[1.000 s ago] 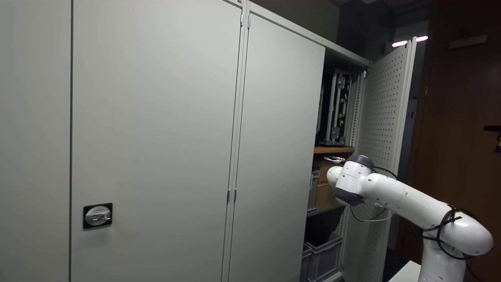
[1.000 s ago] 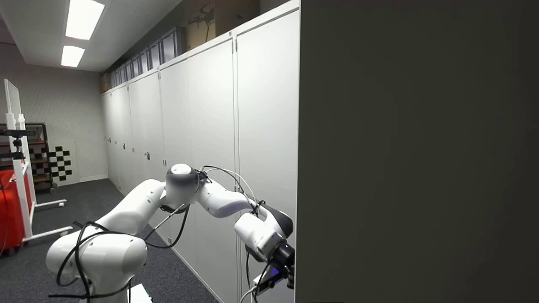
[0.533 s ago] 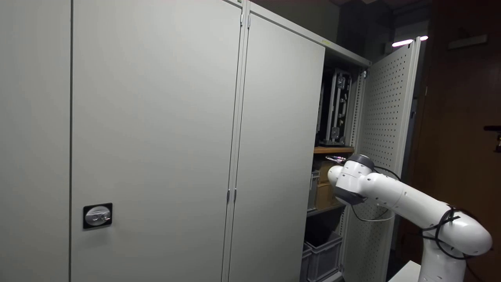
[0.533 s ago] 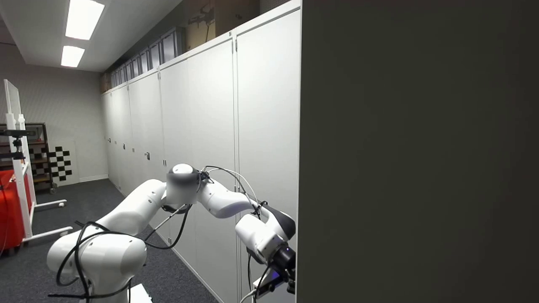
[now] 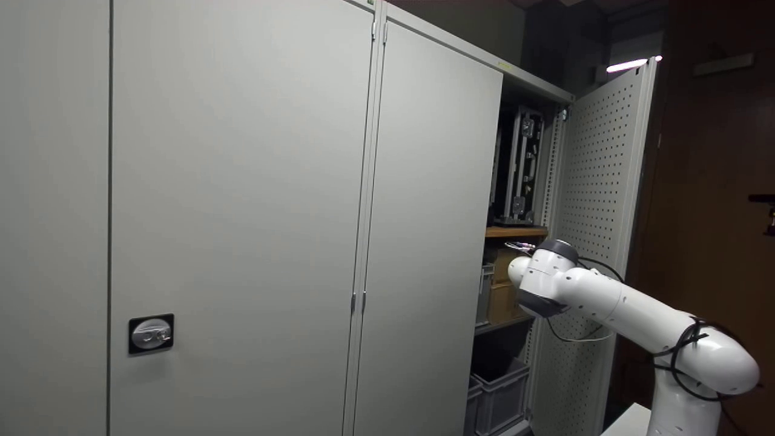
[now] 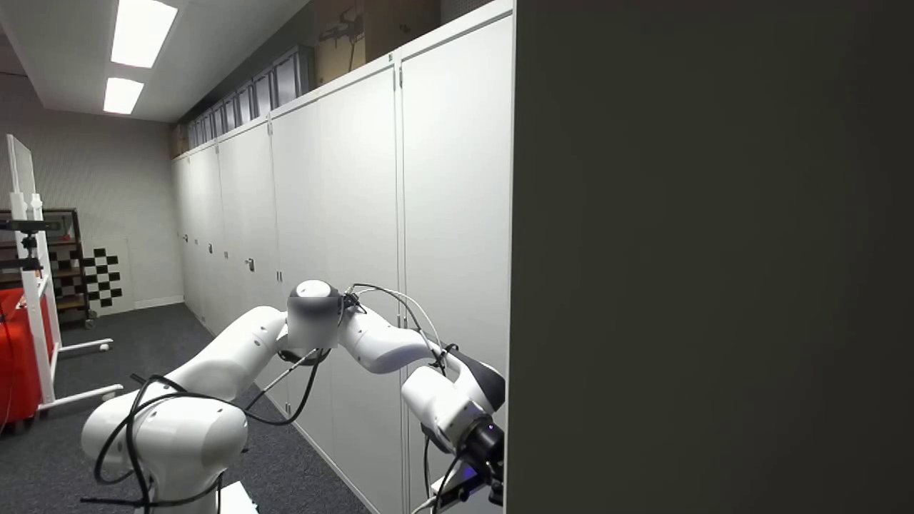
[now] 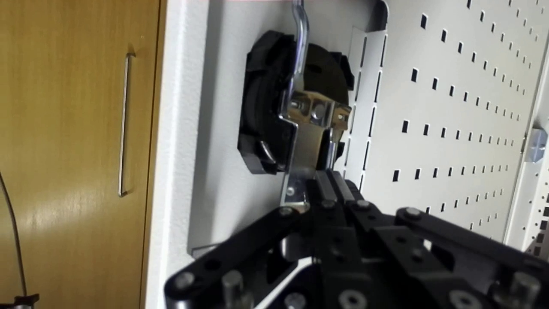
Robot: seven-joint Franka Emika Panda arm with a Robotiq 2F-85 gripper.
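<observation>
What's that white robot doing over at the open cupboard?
A white robot arm is working at the open, hole-dotted door of a tall cupboard. Its claw is shut, with the tips right by the shiny metal latch on the door's inner side; I can't tell if they touch. The door stands a little wider than a second ago. Inside the cupboard are grey bins and brown boxes.

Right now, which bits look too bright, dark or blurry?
Wrist view: pale glare on the brown wooden panel; in an exterior view: white rectangular ceiling lights washed out, tall grey metal door darkly shaded, blurred square on the white robot arm.
</observation>
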